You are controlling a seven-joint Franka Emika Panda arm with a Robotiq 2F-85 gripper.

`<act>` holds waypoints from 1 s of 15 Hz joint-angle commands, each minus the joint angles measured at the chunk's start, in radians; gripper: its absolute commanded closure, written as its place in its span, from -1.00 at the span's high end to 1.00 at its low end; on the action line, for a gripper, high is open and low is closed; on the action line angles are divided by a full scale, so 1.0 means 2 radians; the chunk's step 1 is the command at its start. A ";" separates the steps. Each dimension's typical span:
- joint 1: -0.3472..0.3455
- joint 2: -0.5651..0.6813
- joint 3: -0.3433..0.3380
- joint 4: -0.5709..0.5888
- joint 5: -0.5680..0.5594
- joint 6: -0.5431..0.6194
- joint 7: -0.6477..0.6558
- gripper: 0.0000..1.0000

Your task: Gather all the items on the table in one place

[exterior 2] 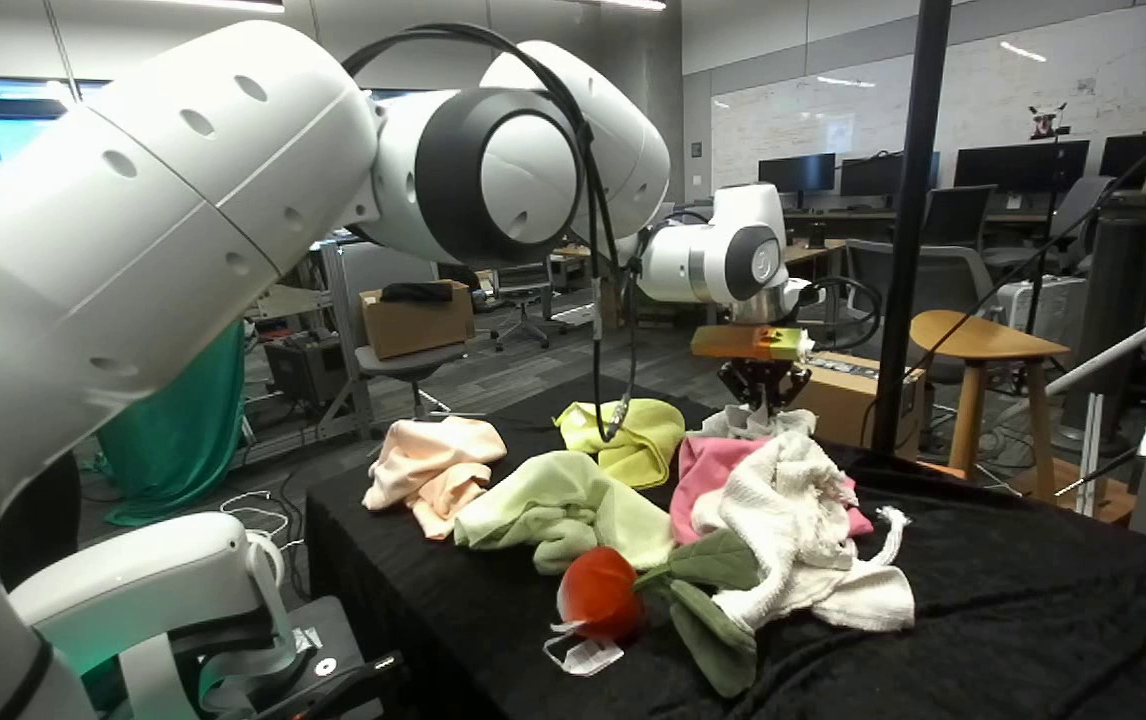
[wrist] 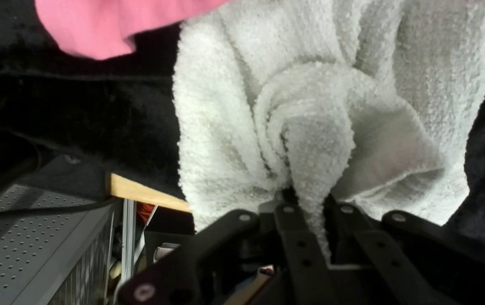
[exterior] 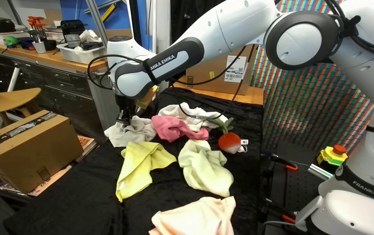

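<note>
While a crumpled peach cloth point(exterior: 196, 217) lies nearest on the black fabric-covered table point(exterior: 76, 195) in an exterior view, a pale green cloth point(exterior: 203, 168) and a bright yellow-green cloth point(exterior: 141, 163) sprawl beyond it, apart. Next comes a round, red-and-white, leafy-topped toy point(exterior: 229, 142). Farther back, the black two-fingered gripper point(wrist: 309, 200) is pinched almost together on a fold of an off-white towelling rag point(wrist: 301, 106), beside a bunched pink cloth point(exterior: 170, 127); a rumpled white textured cloth point(exterior: 195, 124) lies behind. Gathering looks partly done: these last three cluster loosely, while the other cloths and the toy probably need bringing in.
</note>
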 commanded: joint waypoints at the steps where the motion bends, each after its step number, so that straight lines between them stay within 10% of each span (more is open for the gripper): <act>1: 0.009 -0.058 -0.014 -0.069 -0.001 0.040 0.022 -0.83; 15: 0.105 -0.347 -0.141 -0.389 -0.157 0.184 0.360 -0.83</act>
